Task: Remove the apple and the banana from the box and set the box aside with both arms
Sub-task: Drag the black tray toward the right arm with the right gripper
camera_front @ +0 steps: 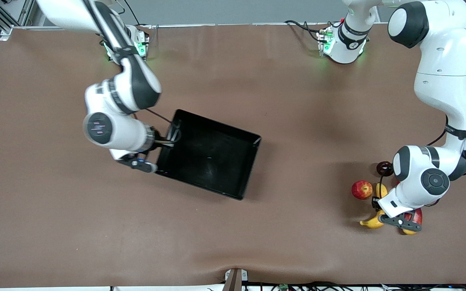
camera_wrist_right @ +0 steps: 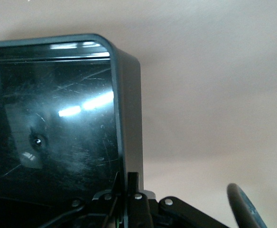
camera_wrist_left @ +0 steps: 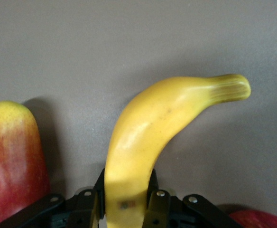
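Both claws grip: right gripper (camera_wrist_right: 127, 202) pinches the box (camera_front: 210, 153) wall to drag it, left gripper (camera_wrist_left: 125, 204) clenches the banana (camera_wrist_left: 148, 137) beside the apple (camera_front: 361, 189).

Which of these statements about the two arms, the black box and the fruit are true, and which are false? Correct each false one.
1. The right gripper is shut on a wall of the box. True.
2. The banana lies inside the box. False: the left gripper is shut on it, down at the table by the other fruit.
3. The apple sits on the table toward the left arm's end. True.
4. Both grippers hold the box. False: only the right one does.
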Available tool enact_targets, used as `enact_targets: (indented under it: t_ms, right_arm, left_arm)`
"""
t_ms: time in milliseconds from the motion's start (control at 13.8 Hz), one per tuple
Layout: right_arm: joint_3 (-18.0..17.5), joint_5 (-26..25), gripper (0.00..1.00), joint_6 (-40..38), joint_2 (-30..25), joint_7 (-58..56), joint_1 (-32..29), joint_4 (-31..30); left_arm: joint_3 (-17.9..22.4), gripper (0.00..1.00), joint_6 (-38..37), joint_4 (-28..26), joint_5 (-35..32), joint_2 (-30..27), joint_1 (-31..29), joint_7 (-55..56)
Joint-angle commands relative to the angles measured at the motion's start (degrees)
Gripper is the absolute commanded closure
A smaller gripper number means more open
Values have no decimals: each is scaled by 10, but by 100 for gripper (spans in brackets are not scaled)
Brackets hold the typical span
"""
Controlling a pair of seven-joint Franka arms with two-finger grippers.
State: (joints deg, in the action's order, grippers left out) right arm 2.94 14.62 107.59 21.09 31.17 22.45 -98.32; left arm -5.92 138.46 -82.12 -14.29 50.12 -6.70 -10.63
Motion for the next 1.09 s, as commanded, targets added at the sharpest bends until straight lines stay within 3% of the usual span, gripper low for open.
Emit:
enact_targets:
  t_ms: [0, 145, 362, 506, 651, 796, 868, 1013]
  right_arm:
    - [-9, -8, 100, -1, -55, -79, -56, -66]
    - [-8, -9, 100, 0, -77, -144, -102, -99]
    - [-8, -30, 100, 6, -87, -239, -174, -122]
    - [-7, -49, 100, 23, -83, -292, -217, -129]
    - [-8, -78, 100, 75, -72, -356, -273, -148]
    - [-8, -82, 100, 134, -50, -456, -332, -159]
    - [-9, -80, 100, 154, -34, -512, -363, -158]
    - [-10, -74, 100, 170, -13, -564, -394, -157]
  left_arm:
    - [2, 96, 2, -45, -2, -8, -6, -10]
    - [2, 88, 2, -46, -2, -8, -6, -11]
    - [2, 84, -14, -45, -2, -10, -6, -10]
    - [2, 66, -25, -44, -2, -15, -6, -10]
    - [2, 56, -29, -43, -2, -17, -7, -11]
    - [2, 30, -30, -43, -2, -19, -7, -11]
    - [2, 24, -30, -41, -2, -20, -10, -11]
    - [2, 2, -30, -39, -3, -20, -14, -12]
